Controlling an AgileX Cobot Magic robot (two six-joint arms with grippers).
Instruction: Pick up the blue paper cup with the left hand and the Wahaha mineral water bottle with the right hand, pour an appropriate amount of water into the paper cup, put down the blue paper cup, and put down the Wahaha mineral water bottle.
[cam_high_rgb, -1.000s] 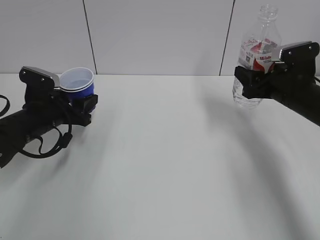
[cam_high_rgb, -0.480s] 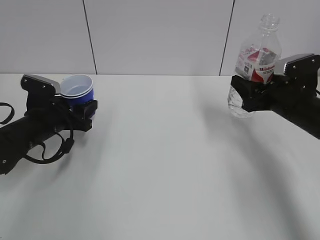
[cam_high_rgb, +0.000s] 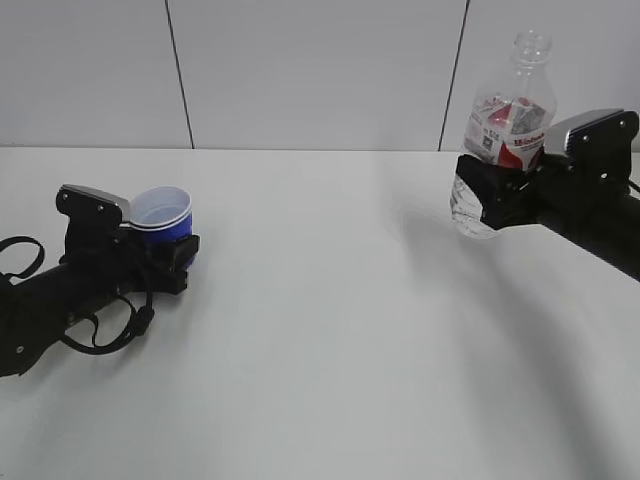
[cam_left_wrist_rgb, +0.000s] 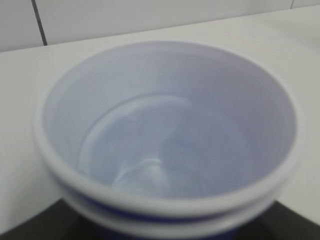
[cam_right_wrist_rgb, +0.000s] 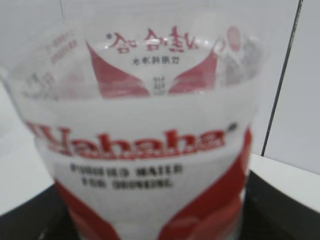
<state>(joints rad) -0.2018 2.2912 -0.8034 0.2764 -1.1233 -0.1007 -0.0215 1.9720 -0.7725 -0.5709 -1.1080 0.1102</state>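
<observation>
I am gripping the blue paper cup (cam_high_rgb: 163, 215) in the left hand (cam_high_rgb: 172, 252), thin-walled, crushable | right hand (cam_high_rgb: 490, 195) is clamping the Wahaha mineral water bottle (cam_high_rgb: 503, 125) mid-label, slippery, sloshing.

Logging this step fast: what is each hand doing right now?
Left hand: closed on the blue paper cup.
Right hand: closed on the Wahaha mineral water bottle.

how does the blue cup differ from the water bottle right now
The blue paper cup is short, opaque and wide-mouthed; the Wahaha mineral water bottle is tall, clear and narrow-necked with a red-and-white label. The cup sits low near the table in the left pincer; the bottle is held higher in the right pincer, leaning slightly right. Both are open-topped and gripped.
</observation>
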